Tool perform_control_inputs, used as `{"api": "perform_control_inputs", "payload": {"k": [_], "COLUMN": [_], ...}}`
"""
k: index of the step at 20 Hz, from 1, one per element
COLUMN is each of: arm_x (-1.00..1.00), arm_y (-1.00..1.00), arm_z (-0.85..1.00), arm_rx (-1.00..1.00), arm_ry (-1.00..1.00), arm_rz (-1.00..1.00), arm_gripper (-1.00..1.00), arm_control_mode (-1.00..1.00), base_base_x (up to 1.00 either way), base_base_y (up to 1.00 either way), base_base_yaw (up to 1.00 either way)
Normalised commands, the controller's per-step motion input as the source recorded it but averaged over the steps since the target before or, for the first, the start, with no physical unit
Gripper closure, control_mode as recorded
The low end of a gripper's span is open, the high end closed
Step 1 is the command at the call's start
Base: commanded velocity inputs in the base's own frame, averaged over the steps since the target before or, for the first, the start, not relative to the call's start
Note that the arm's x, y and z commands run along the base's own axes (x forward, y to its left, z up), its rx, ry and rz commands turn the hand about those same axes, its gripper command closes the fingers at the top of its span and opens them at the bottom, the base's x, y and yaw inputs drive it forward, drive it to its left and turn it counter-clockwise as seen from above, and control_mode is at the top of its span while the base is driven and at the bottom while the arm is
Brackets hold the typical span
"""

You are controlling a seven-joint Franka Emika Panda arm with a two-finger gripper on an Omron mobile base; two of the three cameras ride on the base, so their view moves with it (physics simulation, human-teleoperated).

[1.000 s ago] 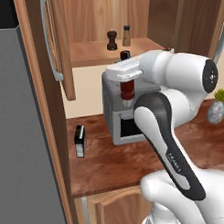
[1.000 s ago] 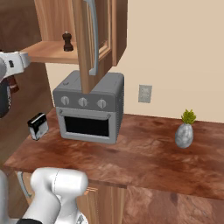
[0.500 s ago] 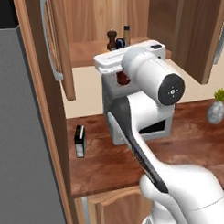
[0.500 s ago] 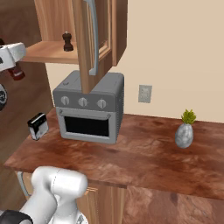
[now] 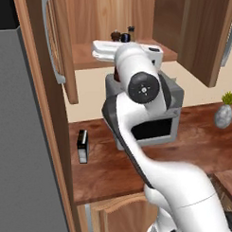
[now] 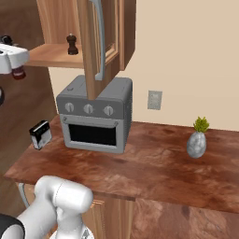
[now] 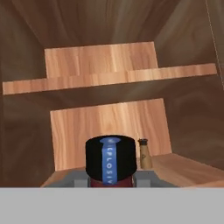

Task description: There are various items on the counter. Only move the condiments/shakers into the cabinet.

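Hand view: gripper clamped around red sauce bottle

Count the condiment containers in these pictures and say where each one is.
3: the pepper mill and the shaker stand on the cabinet shelf; the sauce bottle is in the gripper. None seems hidden.

A grey toaster oven stands left of a wall outlet and a potted plant.

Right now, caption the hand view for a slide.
Gripper shut on the red sauce bottle, facing the cabinet shelf where the tan shaker stands.
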Motion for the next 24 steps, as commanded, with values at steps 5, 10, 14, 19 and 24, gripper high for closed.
{"api": "perform_control_inputs", "payload": {"k": [5, 10, 14, 19, 24], "arm_x": [0.27, 0.56, 0.57, 0.52, 0.6], "arm_y": [-0.09, -0.04, 0.01, 0.09, 0.0], "arm_z": [0.14, 0.08, 0.0, -0.08, 0.0], "arm_rx": [0.15, 0.06, -0.06, -0.2, -0.09], "arm_ry": [0.05, 0.07, 0.0, -0.03, -0.02], "arm_rz": [0.09, 0.03, 0.0, 0.0, 0.0], "arm_gripper": [1.0, 1.0, 1.0, 1.0, 1.0], "arm_control_mode": [-1.0, -1.0, -1.0, -1.0, -1.0], "base_base_x": [0.0, 0.0, 0.0, 0.0, 0.0], "base_base_y": [0.0, 0.0, 0.0, 0.0, 0.0], "base_base_yaw": [0.0, 0.0, 0.0, 0.0, 0.0]}}
